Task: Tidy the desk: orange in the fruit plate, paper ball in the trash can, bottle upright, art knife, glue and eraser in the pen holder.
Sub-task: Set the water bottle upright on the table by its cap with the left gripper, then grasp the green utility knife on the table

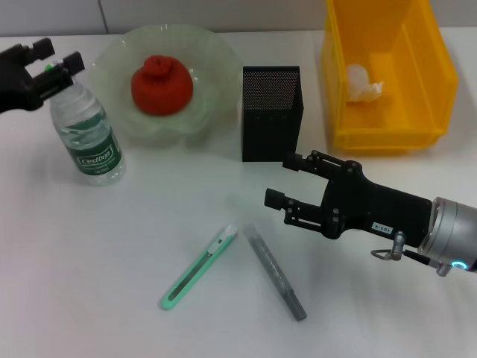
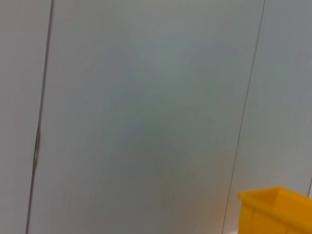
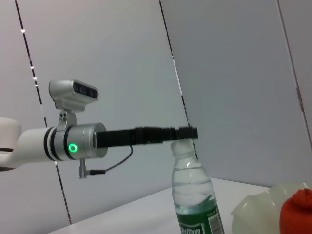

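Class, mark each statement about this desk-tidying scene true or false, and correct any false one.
1. The orange lies in the fruit plate. True.
2. The bottle lies on its side. False: it stands upright, with the left gripper at its cap.
3. The paper ball is on the table beside the trash can. False: it is inside the yellow can.
4. The art knife lies on the table, outside the pen holder. True.
5. The right gripper holds the glue. False: it is open and holds nothing, in front of the pen holder; the glue lies on the table.
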### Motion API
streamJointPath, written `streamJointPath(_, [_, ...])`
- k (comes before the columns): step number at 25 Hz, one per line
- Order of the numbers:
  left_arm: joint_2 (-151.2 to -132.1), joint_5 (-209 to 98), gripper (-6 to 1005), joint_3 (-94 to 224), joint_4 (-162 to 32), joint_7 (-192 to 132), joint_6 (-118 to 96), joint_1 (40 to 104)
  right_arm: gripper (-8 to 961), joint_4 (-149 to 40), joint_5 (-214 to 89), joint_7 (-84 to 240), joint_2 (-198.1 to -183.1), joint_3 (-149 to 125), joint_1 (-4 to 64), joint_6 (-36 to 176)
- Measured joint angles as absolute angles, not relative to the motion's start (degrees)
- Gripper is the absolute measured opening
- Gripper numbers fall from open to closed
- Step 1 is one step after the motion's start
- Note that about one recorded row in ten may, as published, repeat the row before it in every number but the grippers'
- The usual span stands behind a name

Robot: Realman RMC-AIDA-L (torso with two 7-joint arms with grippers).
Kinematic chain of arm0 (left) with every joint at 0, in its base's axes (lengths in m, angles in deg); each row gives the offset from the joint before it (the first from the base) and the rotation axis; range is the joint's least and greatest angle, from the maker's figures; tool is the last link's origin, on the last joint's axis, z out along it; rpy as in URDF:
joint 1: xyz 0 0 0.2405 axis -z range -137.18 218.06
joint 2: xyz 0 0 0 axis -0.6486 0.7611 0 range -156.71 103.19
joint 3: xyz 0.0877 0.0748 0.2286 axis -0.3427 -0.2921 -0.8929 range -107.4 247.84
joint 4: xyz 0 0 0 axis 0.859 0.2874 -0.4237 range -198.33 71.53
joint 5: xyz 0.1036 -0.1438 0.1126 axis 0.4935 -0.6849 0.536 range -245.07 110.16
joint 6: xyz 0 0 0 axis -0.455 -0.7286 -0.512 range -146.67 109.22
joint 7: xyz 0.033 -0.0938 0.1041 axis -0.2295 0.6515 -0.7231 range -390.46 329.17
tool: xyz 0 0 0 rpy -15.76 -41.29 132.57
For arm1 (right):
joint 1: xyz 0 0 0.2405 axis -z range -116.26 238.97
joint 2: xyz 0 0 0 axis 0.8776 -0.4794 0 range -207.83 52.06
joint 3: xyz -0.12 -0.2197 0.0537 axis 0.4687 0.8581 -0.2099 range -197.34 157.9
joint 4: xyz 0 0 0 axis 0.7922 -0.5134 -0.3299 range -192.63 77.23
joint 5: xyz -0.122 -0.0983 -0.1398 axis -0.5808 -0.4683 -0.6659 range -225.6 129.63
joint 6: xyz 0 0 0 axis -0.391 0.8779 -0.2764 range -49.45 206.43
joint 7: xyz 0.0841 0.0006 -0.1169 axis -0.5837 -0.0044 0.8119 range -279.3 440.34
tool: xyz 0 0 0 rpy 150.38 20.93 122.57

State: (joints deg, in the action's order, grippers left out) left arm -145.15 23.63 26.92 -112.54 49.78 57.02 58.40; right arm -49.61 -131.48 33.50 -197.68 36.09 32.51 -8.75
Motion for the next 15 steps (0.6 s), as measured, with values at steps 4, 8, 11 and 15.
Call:
streamJointPath(4, [-144.90,20.24,613,27.22,-113.79,49.59,59.77,58.22,733,-49.62,-131.48,33.50,-197.68,36.09,32.44,-8.70])
streamJointPath(8, [-144.94,19.02,698,27.59,-115.68,49.54,63.01,58.11,732,-49.62,-131.48,33.50,-197.68,36.09,32.25,-8.64])
streamJointPath(11, [-145.08,18.75,749,27.60,-116.68,49.68,65.97,58.22,732,-49.62,-131.48,33.50,-197.68,36.09,32.12,-8.62])
streamJointPath(15, [-145.08,18.05,783,27.41,-116.54,49.62,71.93,58.58,732,-49.62,-131.16,33.50,-197.68,36.09,32.02,-8.60])
